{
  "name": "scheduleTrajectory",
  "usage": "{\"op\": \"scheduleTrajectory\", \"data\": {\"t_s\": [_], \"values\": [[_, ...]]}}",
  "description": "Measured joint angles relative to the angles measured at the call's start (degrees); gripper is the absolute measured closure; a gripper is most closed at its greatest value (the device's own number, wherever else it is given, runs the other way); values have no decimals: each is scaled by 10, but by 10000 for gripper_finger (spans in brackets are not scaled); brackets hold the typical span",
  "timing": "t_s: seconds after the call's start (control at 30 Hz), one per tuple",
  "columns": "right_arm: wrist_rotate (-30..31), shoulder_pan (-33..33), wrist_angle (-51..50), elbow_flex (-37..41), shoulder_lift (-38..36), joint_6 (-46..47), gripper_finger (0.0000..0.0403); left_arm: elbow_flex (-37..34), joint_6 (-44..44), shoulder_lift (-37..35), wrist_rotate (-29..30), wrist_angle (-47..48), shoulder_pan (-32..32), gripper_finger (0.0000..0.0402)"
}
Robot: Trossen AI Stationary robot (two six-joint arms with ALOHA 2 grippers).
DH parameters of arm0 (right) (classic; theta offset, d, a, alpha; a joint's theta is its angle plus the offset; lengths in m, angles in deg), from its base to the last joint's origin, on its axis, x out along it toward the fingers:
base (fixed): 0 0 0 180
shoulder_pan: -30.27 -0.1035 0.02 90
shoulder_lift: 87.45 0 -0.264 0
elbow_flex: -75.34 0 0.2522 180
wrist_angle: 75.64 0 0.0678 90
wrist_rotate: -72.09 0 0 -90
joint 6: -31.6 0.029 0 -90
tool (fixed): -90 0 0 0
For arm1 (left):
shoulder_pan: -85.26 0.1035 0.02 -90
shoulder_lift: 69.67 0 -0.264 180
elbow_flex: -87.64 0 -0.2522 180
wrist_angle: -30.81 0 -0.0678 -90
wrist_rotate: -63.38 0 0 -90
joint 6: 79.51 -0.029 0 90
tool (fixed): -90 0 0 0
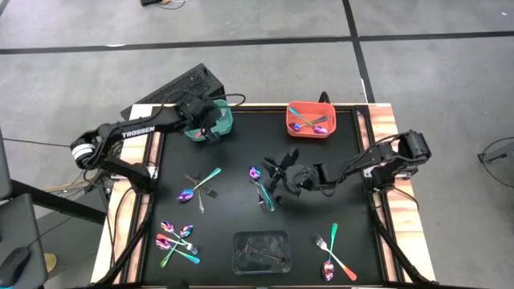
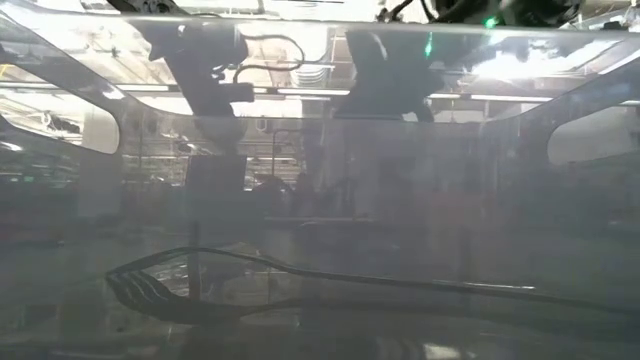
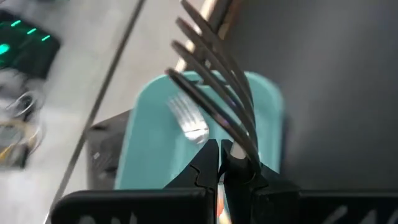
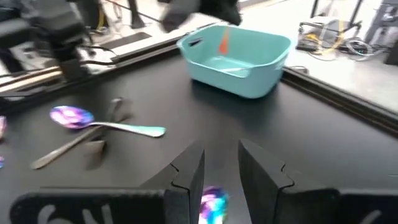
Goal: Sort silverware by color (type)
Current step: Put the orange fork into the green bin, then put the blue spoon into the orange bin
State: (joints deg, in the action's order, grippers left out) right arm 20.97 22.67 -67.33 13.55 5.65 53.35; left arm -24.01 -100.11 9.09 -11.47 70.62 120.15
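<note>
Spoons (image 1: pixel 307 124) in orange bin (image 1: pixel 292 111)

The left claw (image 3: pixel 221 163) is pinched shut on a fork (image 3: pixel 214 68), tines fanning out ahead of it above the teal bin. Between the parted fingers of the right claw (image 4: pixel 221 168) lies a rainbow-headed spoon (image 1: pixel 259 178) on the surface. Beyond that claw, toward the left arm, a teal-handled spoon (image 4: pixel 102 123) rests flat. Nearer the front edge, a cluster of pink and teal pieces (image 1: pixel 177 241) sits well to one side of the right claw, and a fork-and-spoon pair (image 1: pixel 336 255) to the other.
</note>
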Motion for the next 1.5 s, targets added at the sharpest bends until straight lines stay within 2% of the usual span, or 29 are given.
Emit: {"op": "scheduleTrajectory", "data": {"t_s": [0.2, 0.47, 0.7, 0.83, 1.0, 1.13, 1.27, 1.37, 1.5], "values": [[-4, 59, -4, 0, -2, -38, 284, 0, -40, 0, -15, -15, 11, 401], [-109, 143, -2, 0, -2, -47, 284, 0, -40, 1, -29, -36, 52, 401], [-148, 175, 10, 0, -2, -48, 284, 0, -7, 1, -28, 3, 90, 399], [-161, 176, 16, 0, -2, -49, 284, 0, 2, 1, -29, 26, 93, 373], [-164, 166, 31, 0, -2, -47, 284, 0, 11, 1, -28, 40, 92, 315], [-164, 148, 39, 0, -2, -46, 284, 0, 44, 1, 10, 40, 92, 273], [-164, 128, 38, 0, -2, -24, 284, -1, 59, -6, 22, 48, 90, 255], [-164, 111, 36, 0, -2, -15, 284, -1, 76, -21, -3, 52, 76, 254], [-164, 89, 16, 0, -2, 24, 284, -3, 77, -40, -85, 48, 38, 253]]}}
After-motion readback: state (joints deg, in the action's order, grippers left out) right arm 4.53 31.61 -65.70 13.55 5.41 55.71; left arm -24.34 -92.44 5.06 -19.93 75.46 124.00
